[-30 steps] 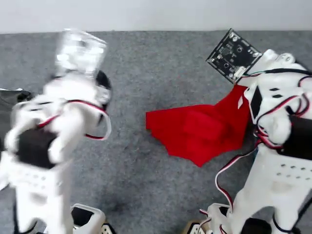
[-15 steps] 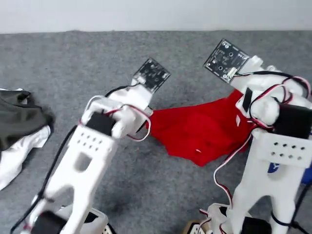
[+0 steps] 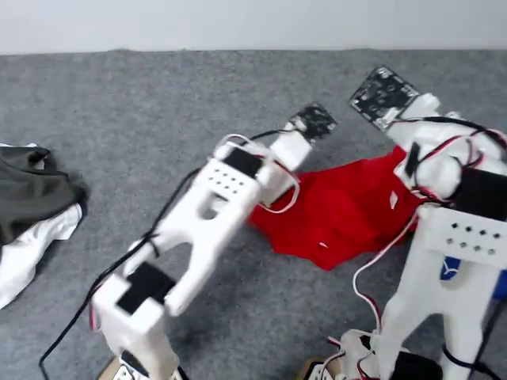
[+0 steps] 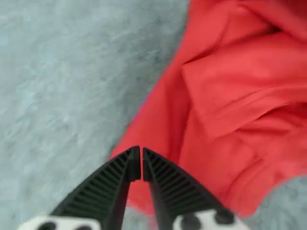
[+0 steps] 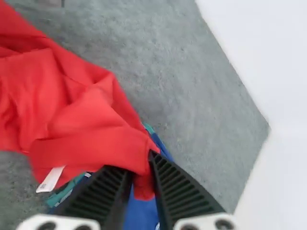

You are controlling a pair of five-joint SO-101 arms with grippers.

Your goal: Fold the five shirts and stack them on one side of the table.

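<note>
The right gripper (image 5: 140, 168) pinches a fold of the red shirt (image 3: 341, 210), which hides most of a blue garment (image 5: 141, 213); the left gripper (image 4: 135, 162) is closed over its edge.

No legible text for you here. White tag (image 5: 50, 180) on red shirt (image 5: 57, 110): print too small to read. White logo on blue garment: shape only, letters not readable. Circuit boards (image 3: 383, 95) at wrists: you get no readable markings.
</note>
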